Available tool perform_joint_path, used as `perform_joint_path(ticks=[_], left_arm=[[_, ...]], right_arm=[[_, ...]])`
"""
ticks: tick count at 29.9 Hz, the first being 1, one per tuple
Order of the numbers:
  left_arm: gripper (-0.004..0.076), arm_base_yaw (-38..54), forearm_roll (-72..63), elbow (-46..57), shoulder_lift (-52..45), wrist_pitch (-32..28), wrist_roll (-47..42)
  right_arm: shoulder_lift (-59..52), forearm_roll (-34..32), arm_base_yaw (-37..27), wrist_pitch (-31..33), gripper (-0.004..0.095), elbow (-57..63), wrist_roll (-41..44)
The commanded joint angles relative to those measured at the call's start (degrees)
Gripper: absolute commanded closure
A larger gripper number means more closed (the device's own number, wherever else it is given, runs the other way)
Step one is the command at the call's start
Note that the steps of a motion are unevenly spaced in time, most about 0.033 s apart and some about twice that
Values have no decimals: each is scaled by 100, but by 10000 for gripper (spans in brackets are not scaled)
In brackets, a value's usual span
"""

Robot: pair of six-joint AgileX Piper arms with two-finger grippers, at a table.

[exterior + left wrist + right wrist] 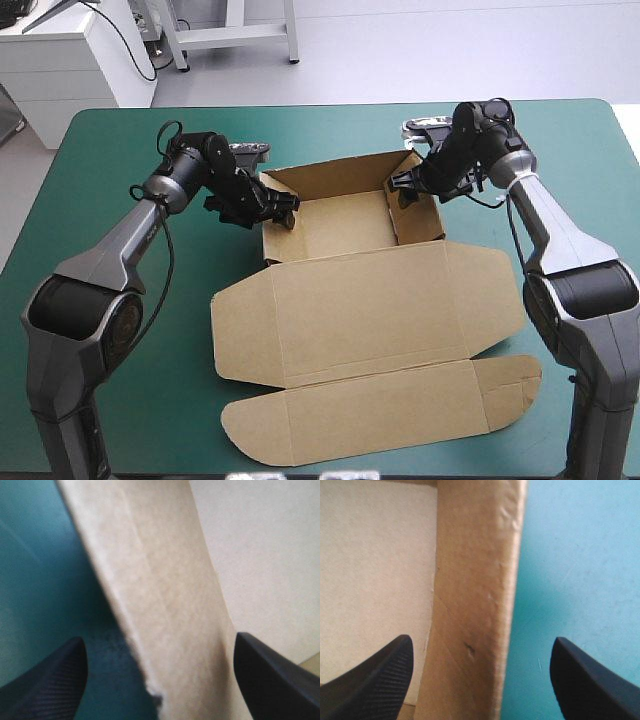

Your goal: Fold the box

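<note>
Left gripper (284, 208): you have it released, its black fingers (50, 680) spread wide and clamping nothing.
Between its fingers: the box's left wall (165, 605) leans across the gap. One finger is over the teal-green cover (40, 580) outside, the other over the pale floor inside. You cannot tell whether either finger touches the board.
Right gripper (405, 190): also released, its fingers (375, 680) well apart.
Between its fingers: the right wall (475, 580) stands upright with a small dent in its face. The floor lies on one side of it and the cover on the other.
Box (370, 300): brown board, sitting around the middle of the table and partly formed.
Tray (335, 225): this is the far part of the box. Its far wall and both side walls are raised and its top is open.
Lid (365, 310): lies flat on the cover, reaching from the tray toward the near edge, with a slant-cornered flap at each side.
Front flap (380, 415): a long strip with rounded ends, flat, nearest you.
Arms: each comes in from its own side, and the two grippers face each other across the tray.
</note>
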Motion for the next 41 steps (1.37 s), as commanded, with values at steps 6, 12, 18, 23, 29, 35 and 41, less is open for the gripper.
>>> perform_joint_path(ticks=[6,12,18,23,29,35,41], left_arm=[[150,-7,-164,-1064,-339,632,140],[176,-7,-12,-1659,-569,900,188],[388,-7,362,-1842,-1202,849,324],[734,-7,1122,-1587,-1828,1029,531],[731,-7,1657,-570,-2815,1029,742],[731,-7,1707,1008,-3948,1029,939],[731,-7,1881,2702,-5026,1018,952]], right_arm=[[-726,-24,-27,68,211,-345,-48],[-1039,-193,-37,68,210,-345,-48],[-1385,-364,-37,68,210,-345,-48],[-1447,-373,-37,68,210,-345,-59],[-1396,-363,-37,68,212,-345,-204],[-1266,-376,-37,68,212,-345,-267],[-1105,-376,-37,58,212,-291,-310]])
